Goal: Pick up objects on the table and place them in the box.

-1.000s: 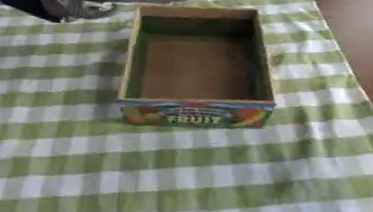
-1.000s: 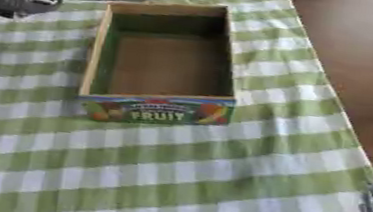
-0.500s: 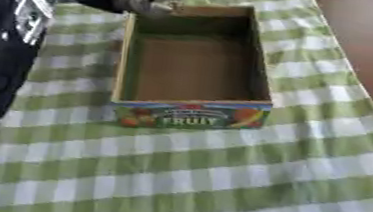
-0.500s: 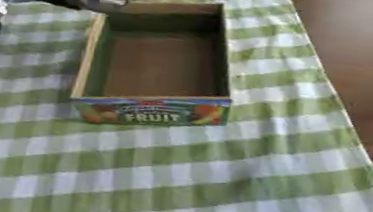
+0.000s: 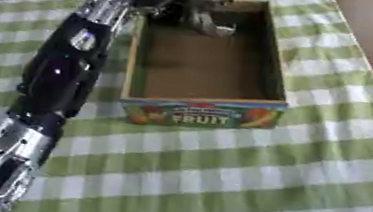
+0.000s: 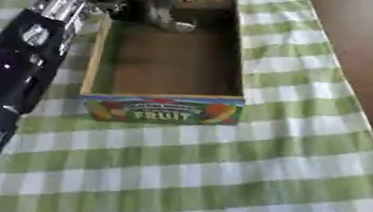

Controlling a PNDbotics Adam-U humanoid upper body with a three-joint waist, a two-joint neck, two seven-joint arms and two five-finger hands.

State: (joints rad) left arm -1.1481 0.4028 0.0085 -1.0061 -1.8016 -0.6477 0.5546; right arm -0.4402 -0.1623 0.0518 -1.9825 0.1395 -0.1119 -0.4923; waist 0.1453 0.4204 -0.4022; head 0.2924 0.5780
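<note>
Left eye view: the box (image 5: 204,62), an open cardboard tray with a dark brown interior and a front panel printed FRUIT among coloured fruit pictures, stands on the green-and-white checked cloth (image 5: 243,185) that covers the desk. Its long axis runs away from the camera, and its front panel faces the viewer. The left hand (image 5: 202,13) hangs over the far end of the box, just inside the far rim, with its grey fingers pointing down into the interior. The hand is blurred, and whether its fingers are curled round something or merely bent cannot be told; no separate object can be made out in it. The left arm (image 5: 57,75), black with silver joints, enters at the lower left corner and runs diagonally up along the left wall of the box, hiding the cloth beneath it. The top of the hand and wrist is cut off by the upper edge. Bare brown desk surface (image 6: 371,63) shows to the right of the cloth. The right hand appears in neither view.
</note>
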